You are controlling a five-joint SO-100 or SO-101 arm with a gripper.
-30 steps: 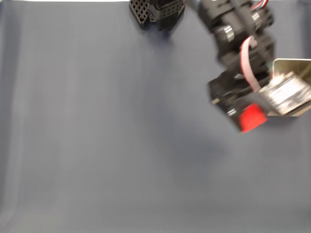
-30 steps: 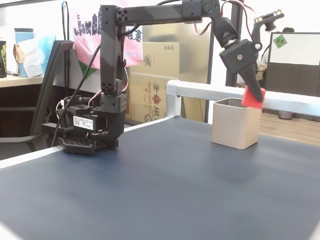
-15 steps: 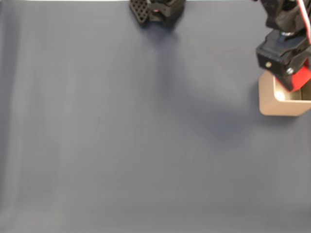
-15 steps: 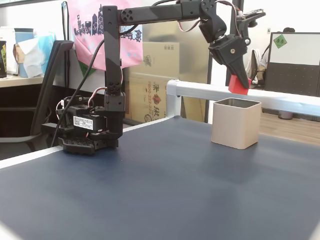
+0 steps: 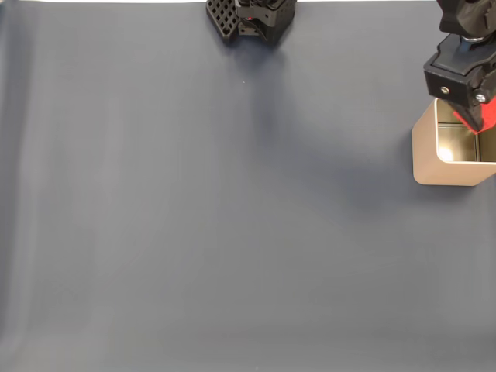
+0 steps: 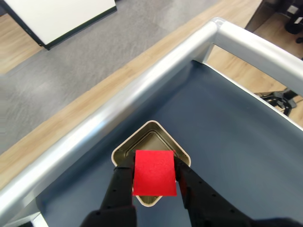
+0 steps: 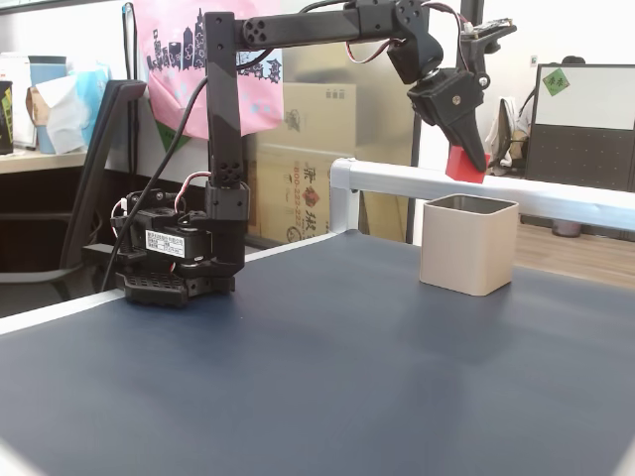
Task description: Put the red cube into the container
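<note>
one red cube (image 6: 154,172) is seen pinched between the two black fingers (image 6: 119,185) of the gripper (image 6: 152,176) in the wrist view, one finger pressed against each side of it. the cube is held in the air above the container (image 6: 122,147), whose open mouth is seen directly below it, one corner pointing away from the camera and the shiny inside partly covered by the cube.

in a fixed view from the side, the red cube (image 7: 463,165) is carried at the tip of the gripper (image 7: 466,161), above the rim of the container (image 7: 466,245) and clear of it, with a gap left between cube and rim. the container is stood upright on the dark blue table surface (image 7: 298,377), near a silver rail (image 7: 417,179) at the table's far edge. the arm's base (image 7: 179,263) is set well apart from it, at the left of that view.

in a fixed view from above, the gripper (image 5: 474,116) is placed over the container (image 5: 427,151) at the right edge, and a sliver of the red cube (image 5: 474,120) is visible beneath the black housing, over the open mouth.
</note>
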